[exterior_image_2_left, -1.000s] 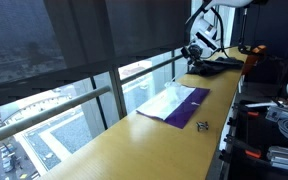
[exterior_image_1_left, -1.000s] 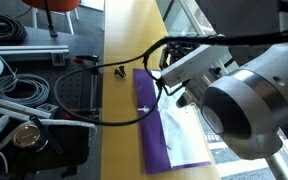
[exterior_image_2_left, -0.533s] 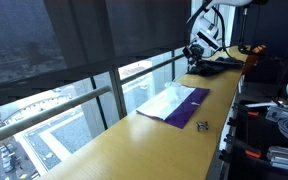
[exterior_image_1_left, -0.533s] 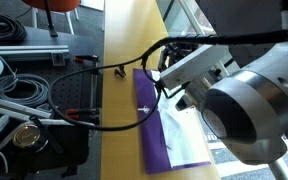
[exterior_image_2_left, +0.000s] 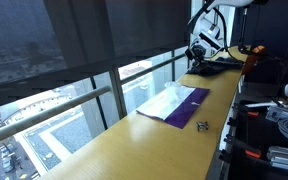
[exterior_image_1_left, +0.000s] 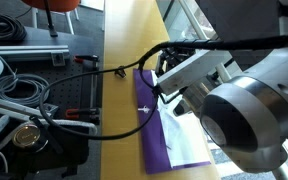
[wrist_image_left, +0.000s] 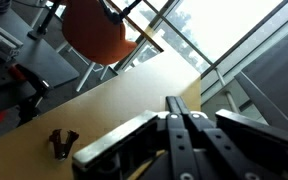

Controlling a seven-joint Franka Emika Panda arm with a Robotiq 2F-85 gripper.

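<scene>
Window-side long yellow wooden desk [exterior_image_1_left: 119,40] carries a purple rectangular cloth [exterior_image_1_left: 152,135]. The gripper [wrist_image_left: 179,104] hovers above, clenched and empty. A small black metal clip [wrist_image_left: 62,143] lies at eight o'clock; any pickup needs opened jaws.

The arm [exterior_image_1_left: 199,68] moves a little to the left in an exterior view. Its big round joint [exterior_image_1_left: 246,125] now sits lower beside the cloth [exterior_image_1_left: 154,135]. The black cable [exterior_image_1_left: 112,132] sags a bit lower over the table [exterior_image_1_left: 124,40]. In an exterior view the end effector [exterior_image_2_left: 198,50] seems slightly more to the right than before.
</scene>
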